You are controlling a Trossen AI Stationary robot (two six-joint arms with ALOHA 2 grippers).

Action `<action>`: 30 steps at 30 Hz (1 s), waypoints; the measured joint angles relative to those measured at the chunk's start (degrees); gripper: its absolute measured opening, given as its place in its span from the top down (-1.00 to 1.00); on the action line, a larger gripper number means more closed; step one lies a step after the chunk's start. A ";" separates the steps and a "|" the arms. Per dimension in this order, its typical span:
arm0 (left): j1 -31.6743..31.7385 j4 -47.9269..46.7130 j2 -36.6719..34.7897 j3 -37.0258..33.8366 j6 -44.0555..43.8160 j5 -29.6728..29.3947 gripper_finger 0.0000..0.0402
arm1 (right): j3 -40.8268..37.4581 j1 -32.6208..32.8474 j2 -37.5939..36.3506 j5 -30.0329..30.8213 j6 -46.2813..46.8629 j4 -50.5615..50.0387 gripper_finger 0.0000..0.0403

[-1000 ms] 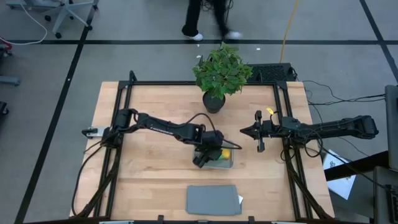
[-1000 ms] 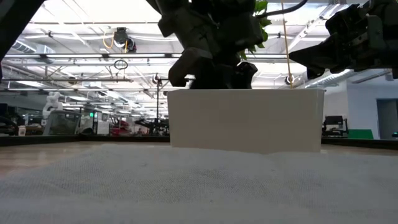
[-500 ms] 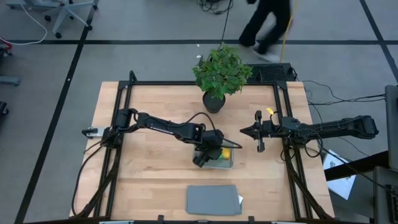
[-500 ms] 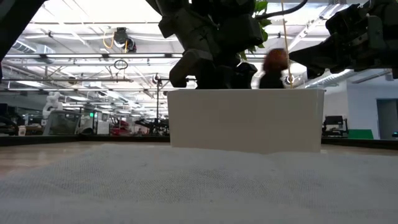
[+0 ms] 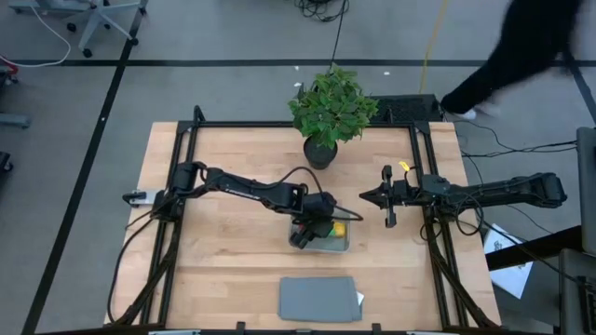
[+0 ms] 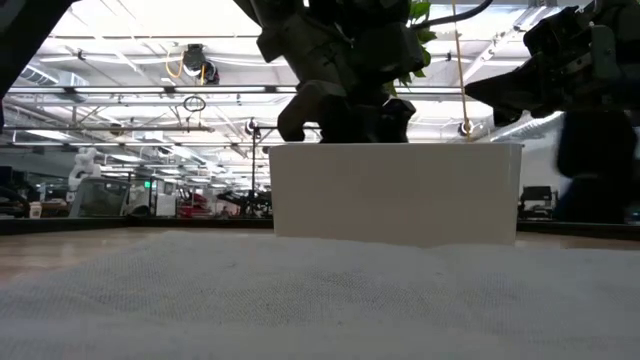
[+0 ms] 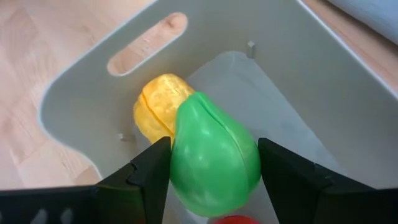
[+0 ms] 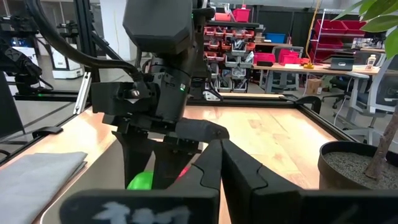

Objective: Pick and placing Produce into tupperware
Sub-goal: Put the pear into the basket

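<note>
The opaque tupperware stands on the wooden table near its middle. My left gripper is over it, shut on the green piece of produce. The yellow piece lies in the tupperware just behind the green one, and a bit of the red piece shows beneath it. My right gripper hangs shut and empty to the right of the tupperware, pointing toward it. My left gripper pinches the green piece by its two bulging sides between its two fingers, coming from above into the tupperware. The piece's narrow end points away from the wrist toward the yellow piece. Whether it rests on the tupperware's floor, I cannot tell.
A flat opaque grey rectangle lies near the table's near edge. A leafy potted plant stands at the far edge. A person walks on the floor beyond the table's far right corner.
Both arms have kept still. A person has walked across the floor beyond the table's far edge, from the middle toward the right.
</note>
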 joint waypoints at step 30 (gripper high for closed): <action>-1.55 -2.94 0.00 0.00 -1.48 0.13 -0.06 | 0.00 0.00 -0.02 0.00 0.02 0.00 1.00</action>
